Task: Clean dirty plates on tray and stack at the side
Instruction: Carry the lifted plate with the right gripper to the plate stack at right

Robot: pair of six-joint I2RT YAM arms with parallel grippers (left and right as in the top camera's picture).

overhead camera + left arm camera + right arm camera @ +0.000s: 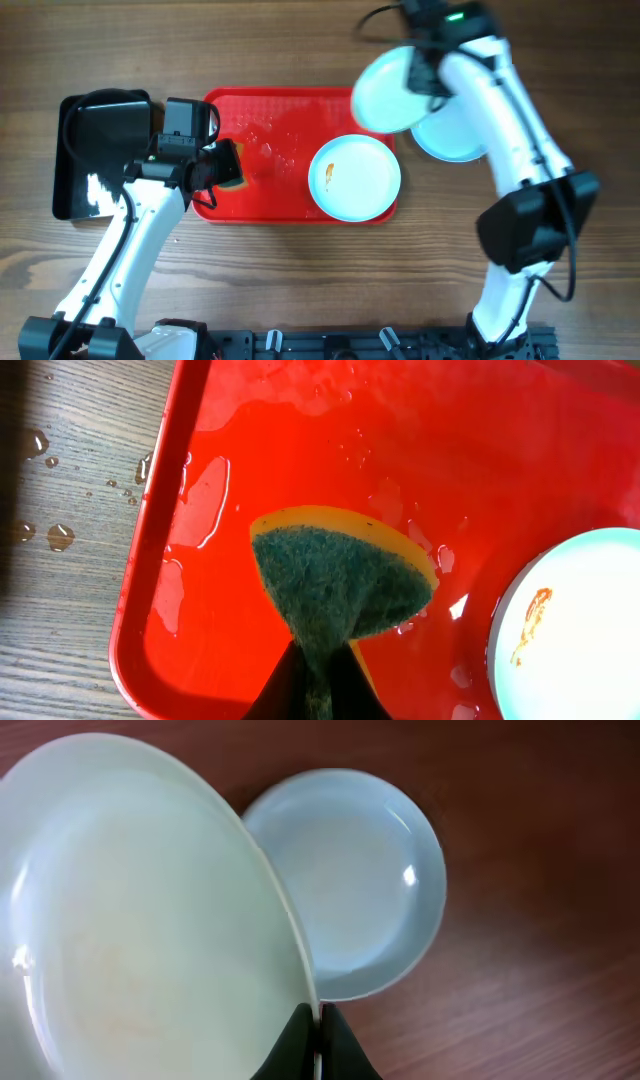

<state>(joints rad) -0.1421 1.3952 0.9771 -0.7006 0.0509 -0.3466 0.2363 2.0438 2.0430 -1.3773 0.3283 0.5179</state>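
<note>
The red tray [260, 150] lies at the table's middle, wet in places [300, 450]. One plate [353, 178] with an orange-red smear sits on the tray's right end; its edge shows in the left wrist view [570, 630]. My left gripper [318, 685] is shut on a yellow-and-green sponge [340, 575] held over the tray's left part [228, 165]. My right gripper [318, 1040] is shut on the rim of a second plate [140, 920], held tilted above the tray's far right corner [385, 92]. A third plate [355, 885] lies on the table to the right of the tray [450, 140].
A glossy black tray [100, 150] lies left of the red tray. Water drops [45, 490] dot the wood left of the red tray's rim. The right arm [510, 130] reaches across the table's right side.
</note>
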